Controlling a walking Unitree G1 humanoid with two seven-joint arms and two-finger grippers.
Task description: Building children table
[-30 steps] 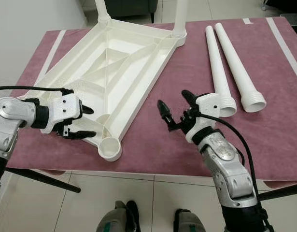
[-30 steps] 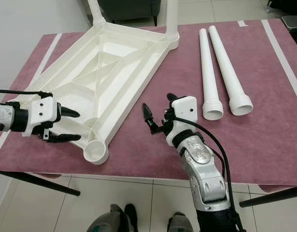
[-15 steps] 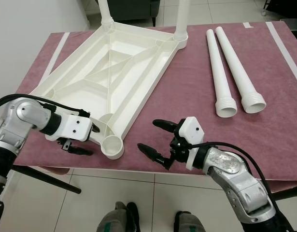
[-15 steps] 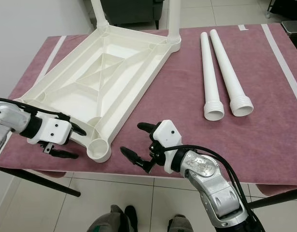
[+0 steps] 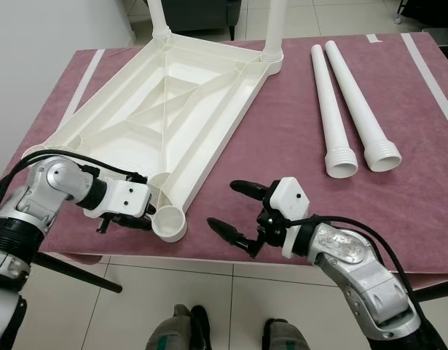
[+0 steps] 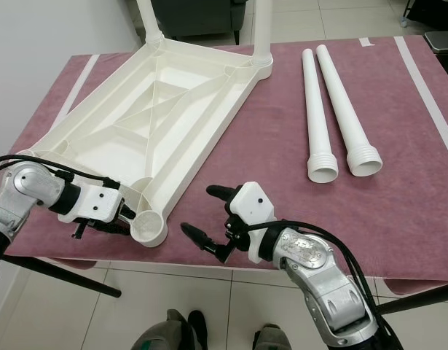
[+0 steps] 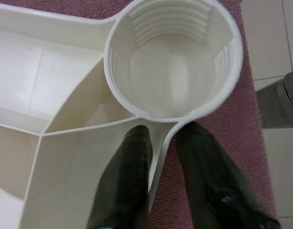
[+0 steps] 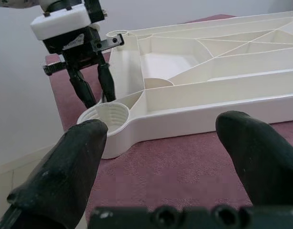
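Now the left gripper has closed in on the near corner of the upturned tabletop, its fingers set one each side of the rim wall just behind the empty leg socket; half a second ago they hung just short of that corner. They straddle the wall closely, though whether they truly pinch it I cannot tell. That looks like bracing the top so a leg can be screwed in. Right of the socket, the right gripper hovers over the maroon surface near its front edge, fingers spread wide and empty, much as it was a moment before. Further right of the tabletop lie two loose legs side by side, well apart from either gripper
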